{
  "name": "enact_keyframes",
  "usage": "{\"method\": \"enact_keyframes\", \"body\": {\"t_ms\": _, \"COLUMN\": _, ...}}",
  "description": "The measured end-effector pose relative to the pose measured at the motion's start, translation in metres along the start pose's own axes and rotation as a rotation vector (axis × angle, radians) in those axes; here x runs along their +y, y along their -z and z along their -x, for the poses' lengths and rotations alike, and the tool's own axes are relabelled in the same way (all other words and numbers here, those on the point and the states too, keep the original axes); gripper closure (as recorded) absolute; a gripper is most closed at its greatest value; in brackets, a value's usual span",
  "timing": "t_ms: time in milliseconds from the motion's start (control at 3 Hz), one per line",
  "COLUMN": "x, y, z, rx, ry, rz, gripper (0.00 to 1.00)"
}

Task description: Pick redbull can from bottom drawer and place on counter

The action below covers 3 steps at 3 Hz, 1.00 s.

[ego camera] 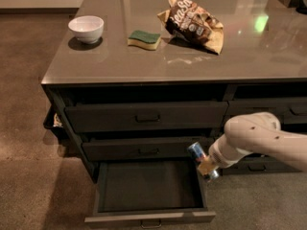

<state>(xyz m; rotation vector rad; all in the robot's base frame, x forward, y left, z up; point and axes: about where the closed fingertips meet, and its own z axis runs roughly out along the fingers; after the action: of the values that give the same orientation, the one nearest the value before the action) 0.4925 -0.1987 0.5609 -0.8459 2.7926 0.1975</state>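
**Redbull can held at the right edge of the open bottom drawer**

The white arm (259, 135) reaches in from the right of the view, and its gripper (206, 166) sits low in front of the cabinet, just over the right wall of the bottom drawer (148, 218). The jaws are clenched on the redbull can (196, 151), gripping it about its middle. The can is tilted, with its blue upper part leaning up and to the left and its silvery lower end pointing down and to the right. It hangs clear of the drawer floor, level with the lower edge of the middle drawer (144, 150).

The bottom drawer is pulled well out, showing its dark inside, and its flat front with the small central handle faces the camera at the lower edge of the view. The middle drawer and the top drawer (146, 116) above it are pushed in.

On the glossy grey-brown worktop (144, 63) stand three things, all well apart from the can. A white bowl (86, 28) is near the left edge, and a sponge (145, 38) with a green top and yellow base lies to its right. A crumpled brown snack bag (194, 23) lies further right, close to the sponge but not touching it
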Motion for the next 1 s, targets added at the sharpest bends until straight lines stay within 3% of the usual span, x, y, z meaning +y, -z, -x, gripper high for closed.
{"method": "enact_keyframes", "body": {"t_ms": 667, "x": -0.013, "y": 0.135, "z": 0.031, "rx": -0.048, "ry": -0.045, "rz": -0.120, "gripper": 1.00}}
{"method": "enact_keyframes", "body": {"t_ms": 1000, "x": -0.013, "y": 0.135, "z": 0.031, "rx": -0.048, "ry": -0.045, "rz": -0.120, "gripper": 1.00}}
